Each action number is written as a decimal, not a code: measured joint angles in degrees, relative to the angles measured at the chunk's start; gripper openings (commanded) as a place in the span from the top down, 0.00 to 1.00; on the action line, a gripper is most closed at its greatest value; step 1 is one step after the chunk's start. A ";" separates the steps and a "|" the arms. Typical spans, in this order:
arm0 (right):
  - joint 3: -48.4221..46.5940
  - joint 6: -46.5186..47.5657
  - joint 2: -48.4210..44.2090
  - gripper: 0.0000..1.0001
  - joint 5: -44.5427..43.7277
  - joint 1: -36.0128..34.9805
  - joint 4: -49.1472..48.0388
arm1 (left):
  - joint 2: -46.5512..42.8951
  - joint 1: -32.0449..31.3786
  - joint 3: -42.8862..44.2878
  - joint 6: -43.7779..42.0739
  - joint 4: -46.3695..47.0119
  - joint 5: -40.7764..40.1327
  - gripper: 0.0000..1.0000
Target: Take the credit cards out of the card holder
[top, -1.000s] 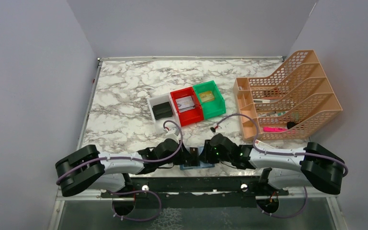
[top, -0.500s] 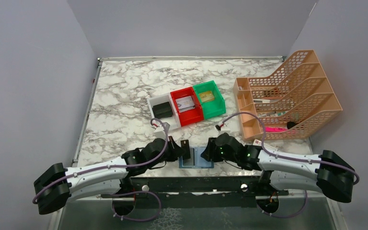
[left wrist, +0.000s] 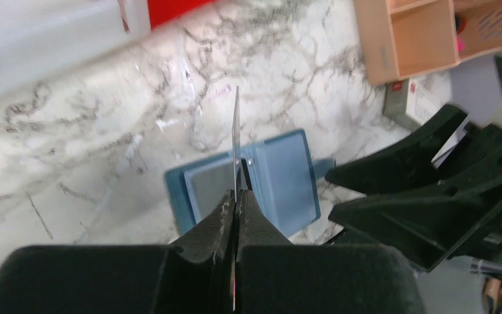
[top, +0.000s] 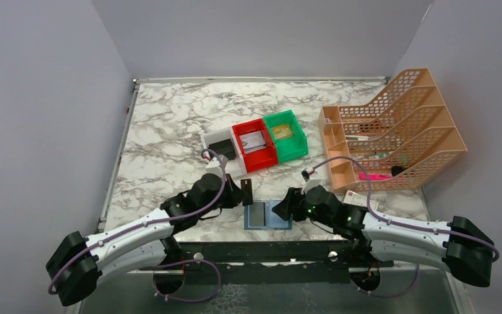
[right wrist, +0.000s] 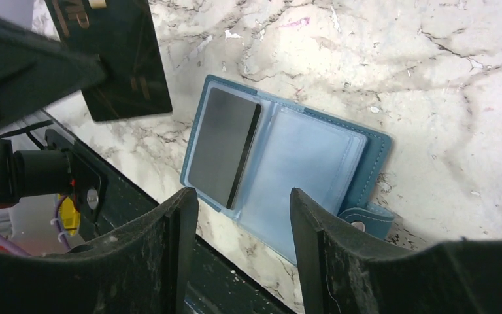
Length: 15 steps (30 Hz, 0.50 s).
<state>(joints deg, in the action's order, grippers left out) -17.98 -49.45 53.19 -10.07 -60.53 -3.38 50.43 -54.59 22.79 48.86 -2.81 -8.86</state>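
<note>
Left hand (left wrist: pixel 237 196): clamped shut on a dark card (top: pixel 246 191), which stood on edge, clear of the table (top: pixel 170 131).
Change, left: a second earlier this hand was down at the card holder (top: pixel 268 214). It had since drawn the card out and carried it off toward the red bin (top: pixel 262 163).
Right hand (right wrist: pixel 242 196): fingers spread, gripping nothing, poised just over the holder. It had widened and risen.
Card holder: lay open and flat at the table's near edge, between the two hands.
Still inside: a second dark card (right wrist: pixel 225 147) on the left panel. No card showed in the right panel.
Meaning: one card was out and at least one remained, so the task looked partly done.
</note>
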 measured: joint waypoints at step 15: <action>0.39 1.99 4.07 0.41 10.54 0.79 -13.00 | -5.25 12.46 -10.56 1.01 17.09 27.78 1.00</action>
<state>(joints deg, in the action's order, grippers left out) -17.58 -47.46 57.25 0.47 -59.75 -16.38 45.19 -42.13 12.23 49.87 14.28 18.92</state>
